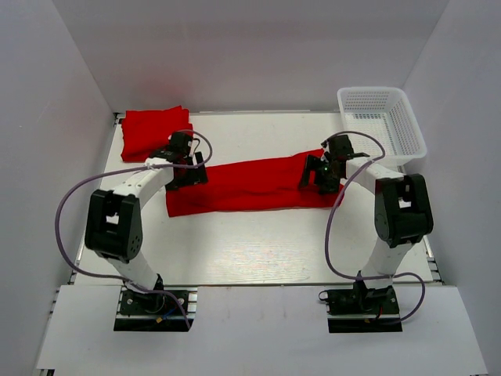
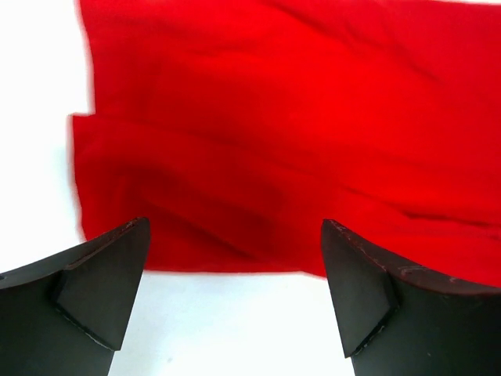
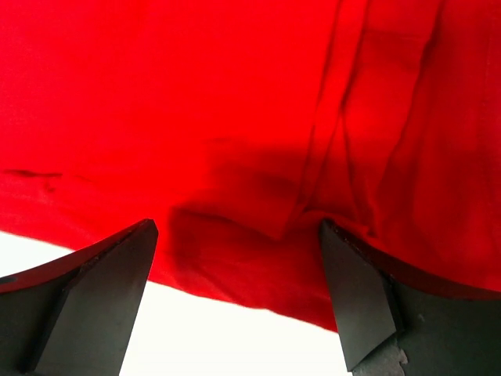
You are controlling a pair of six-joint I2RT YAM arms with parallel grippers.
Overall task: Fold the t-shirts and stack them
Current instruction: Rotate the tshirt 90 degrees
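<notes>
Two tools, both spread wide and holding nothing, and that's where we start. Our left tool [image 2: 235, 235] hangs released over the near hem of the red t-shirt [image 1: 250, 186]. White tabletop [image 1: 250, 243] shows between its tips, with cloth just ahead. Our right tool [image 3: 239, 235] is parted too, straddling the shirt's edge, and a raised crease [image 3: 317, 157] runs up beside its right-hand finger. Whether either set of tips actually touches fabric, we can't quite tell from these angles.

Moving outward, the shirt lies as one long band. Its long axis runs left to right across the tabletop, the left end a touch nearer our bases. Each arm sits over its own end, so neither has to reach across.

We'd judge the coming fold works along that axis, one end carried over toward the other.

Further back, a folded t-shirt [image 1: 153, 131] rests at the far left corner, just behind the left tool. That makes the left arm the nearer one for stacking. The basket [image 1: 415, 135] stands far right, apart from the cloth.
</notes>
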